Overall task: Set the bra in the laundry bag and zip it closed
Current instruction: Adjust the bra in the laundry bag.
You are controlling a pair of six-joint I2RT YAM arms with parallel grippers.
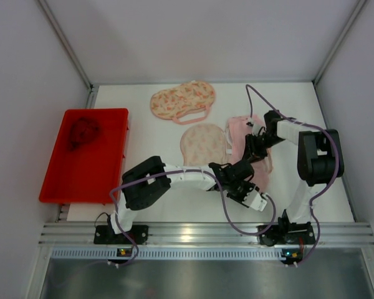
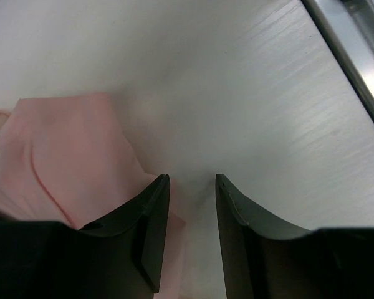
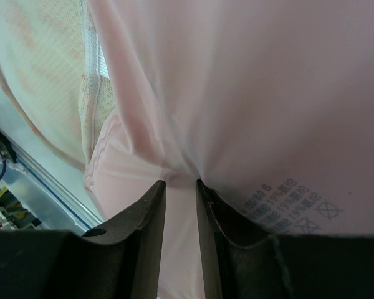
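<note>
Nearest the lens, in the right wrist view: right gripper (image 3: 180, 184), jaws drawn almost together and pinching a gathered fold of the pink bra (image 3: 249, 93), with a printed care label (image 3: 293, 208) just beside the pinch. Located the bra on the right half of the tabletop (image 1: 153, 140), in front of the right arm, partly hidden under both wrists and lying outside the bag. Recorded left gripper (image 2: 191, 179) low over the bra's edge, jaws parted with bare tabletop showing between them. Pink fabric seen under one finger only, nothing clamped. Found floral mesh laundry bag (image 1: 202, 144) lying flat just beside the bra on its left; cannot tell whether touching, nor whether zipped. Noted second floral piece (image 1: 182, 101) farther back, apart from the bag. Logged red tray (image 1: 59, 180) at the left edge of the tabletop, well apart from the bra, holding a dark red bundle (image 1: 81, 132) too blurred to identify.
</note>
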